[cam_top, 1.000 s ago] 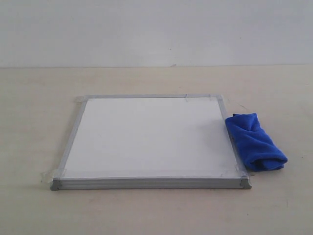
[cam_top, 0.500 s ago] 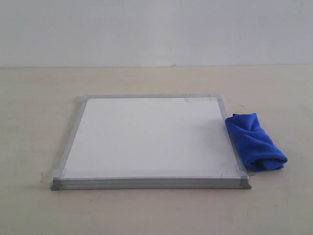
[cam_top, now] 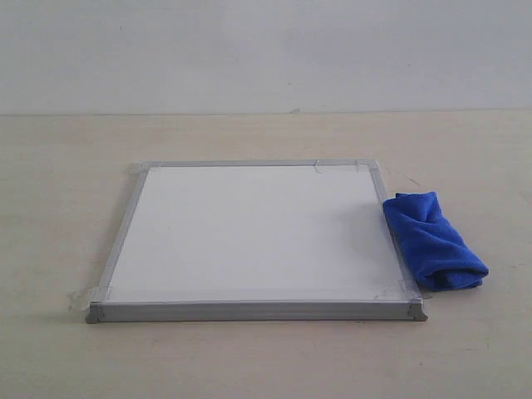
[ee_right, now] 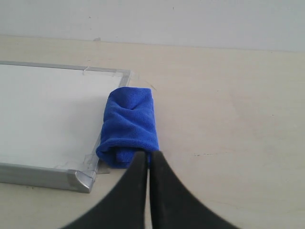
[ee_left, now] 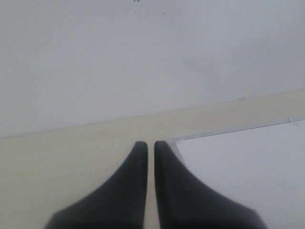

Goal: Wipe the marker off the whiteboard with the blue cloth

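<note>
- The whiteboard (cam_top: 249,233) lies flat on the pale wooden table (cam_top: 66,166) in the exterior view. Its face is plain white inside a slim grey frame, with a grey plastic corner (cam_top: 95,314) at each near end.
- The blue cloth (cam_top: 432,241) lies on the table as a bunched roll, touching the board's right frame edge along the near half of that side. A piece of clear tape (cam_top: 391,293) crosses the near right corner. Neither arm shows in this view.
- In the left wrist view, the left gripper (ee_left: 150,144) has its two dark fingers drawn together with only a thin slit between them and nothing held. It hangs over bare table (ee_left: 57,157), its tips just beside a corner of the whiteboard (ee_left: 248,162).
- In the right wrist view, the right gripper (ee_right: 148,153) is likewise closed to a narrow slit and empty. Its tips are at the near end of the blue cloth (ee_right: 128,126); they do not touch it.
- The cloth overlaps the frame of the whiteboard (ee_right: 47,109), close to the rounded grey corner (ee_right: 81,180).
</note>
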`<state>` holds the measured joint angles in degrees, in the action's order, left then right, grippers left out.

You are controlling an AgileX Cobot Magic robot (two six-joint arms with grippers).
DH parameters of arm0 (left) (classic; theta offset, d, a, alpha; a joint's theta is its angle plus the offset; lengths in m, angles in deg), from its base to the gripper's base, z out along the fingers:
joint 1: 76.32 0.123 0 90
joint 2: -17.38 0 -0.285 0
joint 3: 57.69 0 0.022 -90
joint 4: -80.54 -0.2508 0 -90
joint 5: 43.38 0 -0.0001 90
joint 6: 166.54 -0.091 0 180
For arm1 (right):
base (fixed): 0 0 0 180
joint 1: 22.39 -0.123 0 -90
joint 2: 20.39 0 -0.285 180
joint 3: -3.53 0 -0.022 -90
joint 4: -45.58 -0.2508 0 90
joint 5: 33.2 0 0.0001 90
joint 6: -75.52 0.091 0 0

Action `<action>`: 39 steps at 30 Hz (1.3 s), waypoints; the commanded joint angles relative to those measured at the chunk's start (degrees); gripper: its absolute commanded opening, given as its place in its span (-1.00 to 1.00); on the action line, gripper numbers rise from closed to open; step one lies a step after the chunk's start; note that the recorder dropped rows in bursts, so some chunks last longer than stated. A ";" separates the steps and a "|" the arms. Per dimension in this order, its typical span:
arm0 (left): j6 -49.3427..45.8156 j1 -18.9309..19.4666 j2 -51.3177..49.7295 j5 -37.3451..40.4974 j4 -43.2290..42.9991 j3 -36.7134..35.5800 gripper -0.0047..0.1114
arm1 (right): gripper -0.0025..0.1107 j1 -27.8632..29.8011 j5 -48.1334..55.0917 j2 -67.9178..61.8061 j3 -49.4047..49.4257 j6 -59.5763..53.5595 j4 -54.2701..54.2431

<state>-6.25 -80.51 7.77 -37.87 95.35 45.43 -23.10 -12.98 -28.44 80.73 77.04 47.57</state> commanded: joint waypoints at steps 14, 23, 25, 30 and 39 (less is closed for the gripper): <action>1.51 4.39 1.68 7.47 0.60 -0.33 -0.84 | -0.96 0.16 -0.63 0.26 0.02 -0.15 0.03; 13.87 4.39 1.68 9.85 -5.42 -0.33 -0.84 | -0.96 0.16 -0.63 0.26 0.02 -0.15 0.03; 20.01 4.39 1.68 9.98 -10.09 -0.33 -0.84 | -0.96 0.16 -0.63 0.26 0.02 -0.15 0.03; 24.83 4.39 1.83 11.66 -16.17 -0.33 -0.84 | -0.96 0.16 -0.63 0.26 0.02 -0.15 0.03; 20.63 2.80 1.83 11.66 -15.65 -0.33 -0.84 | -0.96 0.16 -0.63 0.26 0.02 -0.15 0.03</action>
<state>15.43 -77.46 9.43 -26.48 79.52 45.28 -23.10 -12.98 -28.44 80.73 77.15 47.57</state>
